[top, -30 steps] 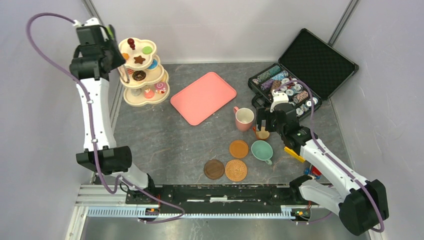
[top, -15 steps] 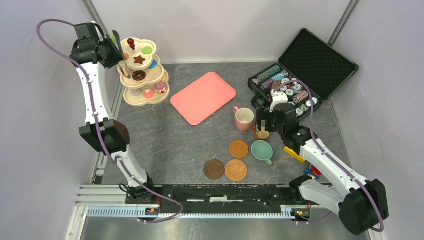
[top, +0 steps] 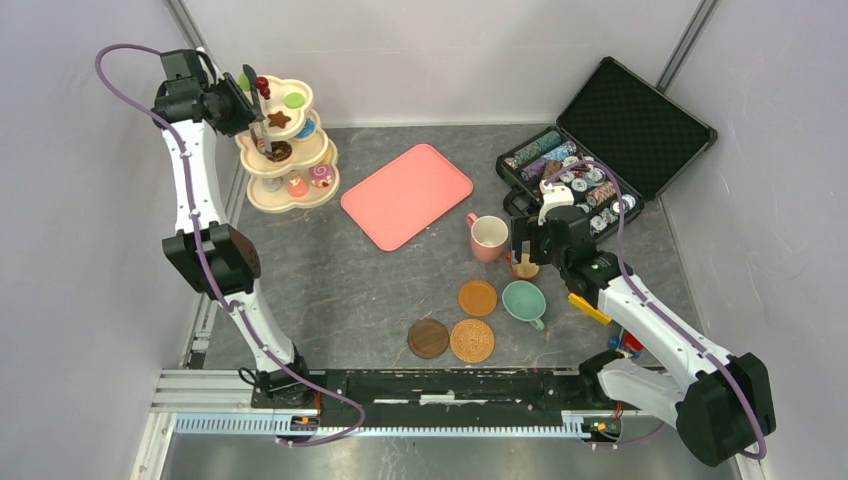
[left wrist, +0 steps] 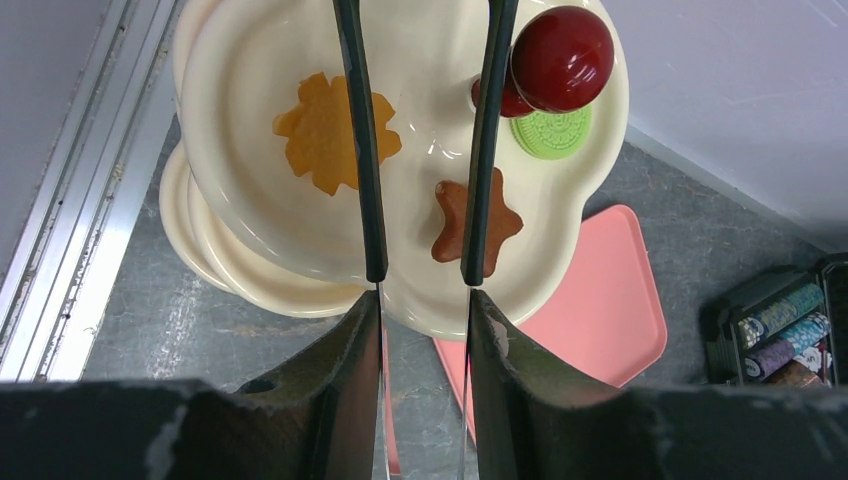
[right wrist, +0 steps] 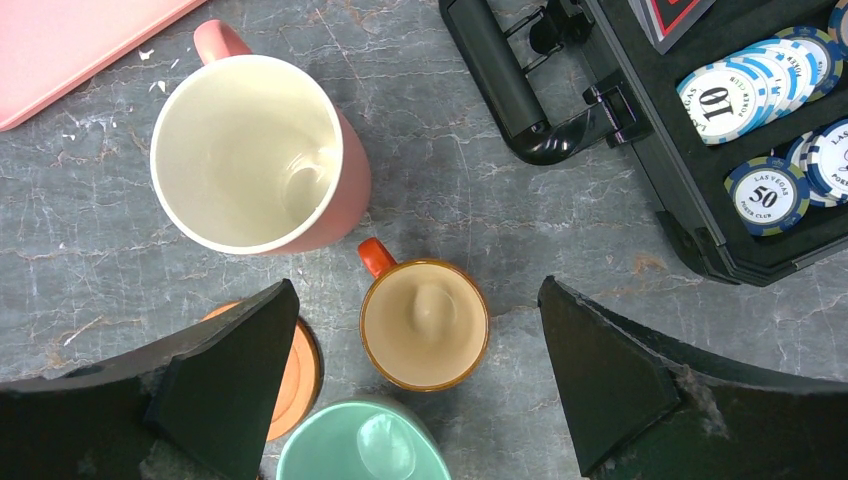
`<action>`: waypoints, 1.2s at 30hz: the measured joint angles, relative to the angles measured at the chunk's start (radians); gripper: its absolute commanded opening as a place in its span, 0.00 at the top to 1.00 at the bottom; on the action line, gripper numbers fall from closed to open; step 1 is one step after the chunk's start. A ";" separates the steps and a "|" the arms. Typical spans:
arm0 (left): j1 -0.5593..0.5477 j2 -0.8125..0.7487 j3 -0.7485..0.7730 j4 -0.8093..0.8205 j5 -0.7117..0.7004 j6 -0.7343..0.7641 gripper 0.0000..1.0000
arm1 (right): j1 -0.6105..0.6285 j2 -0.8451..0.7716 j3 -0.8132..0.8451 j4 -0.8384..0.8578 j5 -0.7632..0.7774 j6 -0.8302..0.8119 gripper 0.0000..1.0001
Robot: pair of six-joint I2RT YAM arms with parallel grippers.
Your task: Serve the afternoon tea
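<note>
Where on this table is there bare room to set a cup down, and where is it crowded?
Free: the pink tray, and the grey tabletop between tiered stand, tray and coasters. Crowded: pink cup, brown cup and teal cup bunched between coasters and chip case.

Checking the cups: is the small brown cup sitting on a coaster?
No, the brown cup stands on bare table beside the orange coaster.
</note>
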 measured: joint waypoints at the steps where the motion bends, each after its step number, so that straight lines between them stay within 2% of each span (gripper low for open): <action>1: 0.000 0.002 0.000 0.000 0.003 0.000 0.65 | 0.000 0.000 0.000 0.000 0.000 0.000 0.02; 9: 0.003 0.004 -0.003 0.001 0.021 0.001 0.51 | 0.000 0.002 0.000 0.000 -0.001 0.001 0.02; 25: 0.006 -0.029 -0.040 0.002 0.020 0.001 0.48 | 0.000 0.002 0.000 0.000 -0.004 0.005 0.02; 30: 0.005 -0.096 -0.082 0.006 0.021 0.000 0.48 | 0.000 0.002 0.000 0.000 -0.008 0.005 0.02; 36: 0.005 -0.256 -0.219 0.056 0.033 -0.011 0.49 | 0.000 0.002 0.000 0.000 -0.009 0.008 0.02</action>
